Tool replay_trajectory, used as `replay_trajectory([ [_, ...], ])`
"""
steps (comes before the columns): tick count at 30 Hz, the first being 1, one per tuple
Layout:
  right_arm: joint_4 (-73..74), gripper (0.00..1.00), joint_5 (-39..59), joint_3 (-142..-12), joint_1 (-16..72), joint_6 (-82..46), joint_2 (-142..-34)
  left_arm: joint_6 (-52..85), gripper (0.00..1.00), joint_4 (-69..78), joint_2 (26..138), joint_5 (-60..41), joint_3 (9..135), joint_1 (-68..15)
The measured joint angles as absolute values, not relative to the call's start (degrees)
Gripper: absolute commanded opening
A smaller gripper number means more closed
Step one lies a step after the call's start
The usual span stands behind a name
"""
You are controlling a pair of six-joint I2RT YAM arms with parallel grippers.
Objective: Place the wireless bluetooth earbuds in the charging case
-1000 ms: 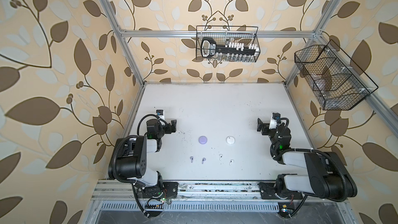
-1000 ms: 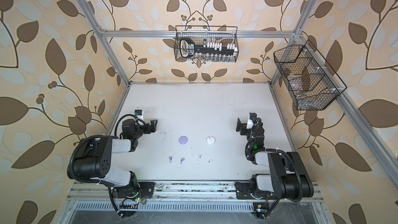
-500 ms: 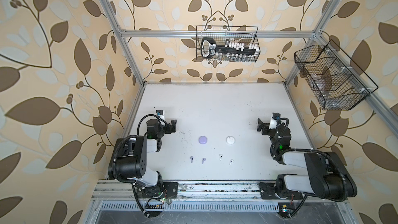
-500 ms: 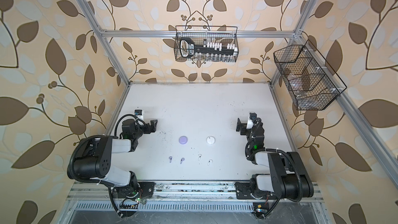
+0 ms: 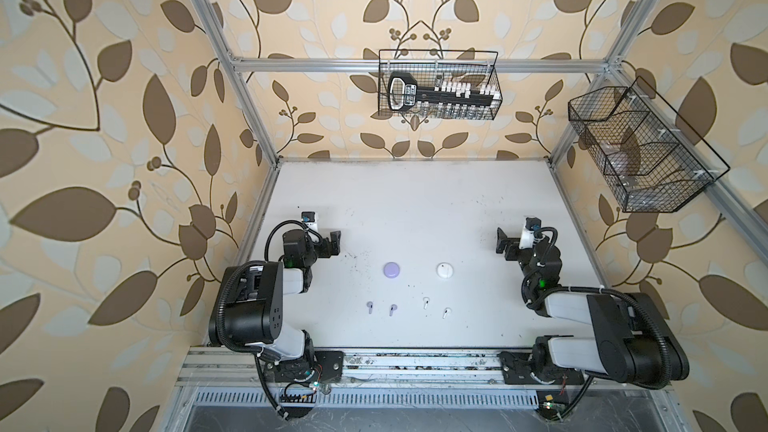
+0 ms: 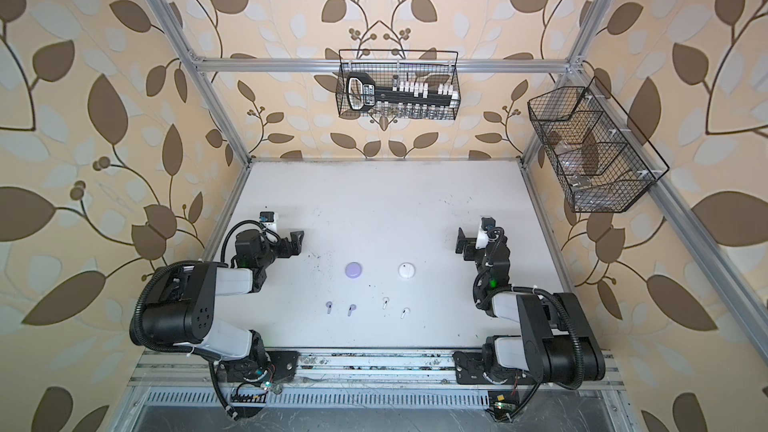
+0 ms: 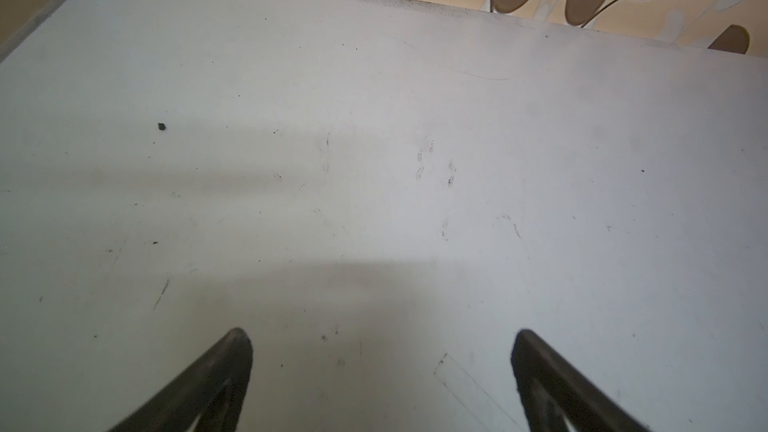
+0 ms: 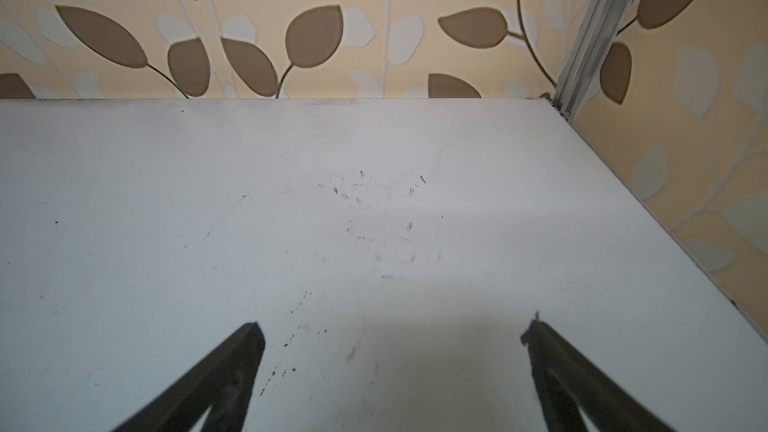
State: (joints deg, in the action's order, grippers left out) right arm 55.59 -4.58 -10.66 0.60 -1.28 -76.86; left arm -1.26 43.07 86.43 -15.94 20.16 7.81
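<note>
Showing no change over the last second, the scene sits at its start. Nearest the arm bases, four earbuds lie loose on the desk (image 5: 415,201), behind and between the pincers: lavender earbuds (image 5: 370,306) toward the left pincer (image 5: 334,241), white earbuds (image 5: 445,312) toward the right pincer (image 5: 503,243). Beyond them, closer to both pincers, the lavender case (image 5: 391,269) and white case (image 5: 444,271) look closed. Both pincers hang spread wide, holding nothing, well apart from everything. By my reading, no earbud is in yet.

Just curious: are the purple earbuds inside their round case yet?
Out. Both lavender earbuds lie on the table, apart from the lavender case.
</note>
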Motion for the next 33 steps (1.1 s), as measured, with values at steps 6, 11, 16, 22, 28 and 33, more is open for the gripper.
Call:
replay_trajectory([
  [6,55.6,1.00,-4.3,-10.7,0.2,-1.3,-76.9,-1.3,0.99,43.1,86.4,-15.9,20.2,7.8],
  [11,55.6,1.00,-4.2,-10.7,0.2,-1.3,-76.9,-1.3,0.99,43.1,86.4,-15.9,20.2,7.8],
  [16,55.6,1.00,-4.2,-10.7,0.2,-1.3,-76.9,-1.3,0.99,43.1,86.4,-15.9,20.2,7.8],
  [22,54.4,1.00,-5.0,-10.8,0.3,-1.5,-76.1,-1.3,0.99,41.2,85.7,-15.9,20.6,7.8],
  [28,42.0,1.00,-10.0,-15.9,0.4,-3.7,-68.8,-1.1,0.99,31.0,79.9,-14.5,26.0,7.8],
  [33,28.4,1.00,-15.7,-23.9,1.1,-9.7,-64.1,-1.0,0.99,20.5,75.8,-14.3,32.1,7.8],
])
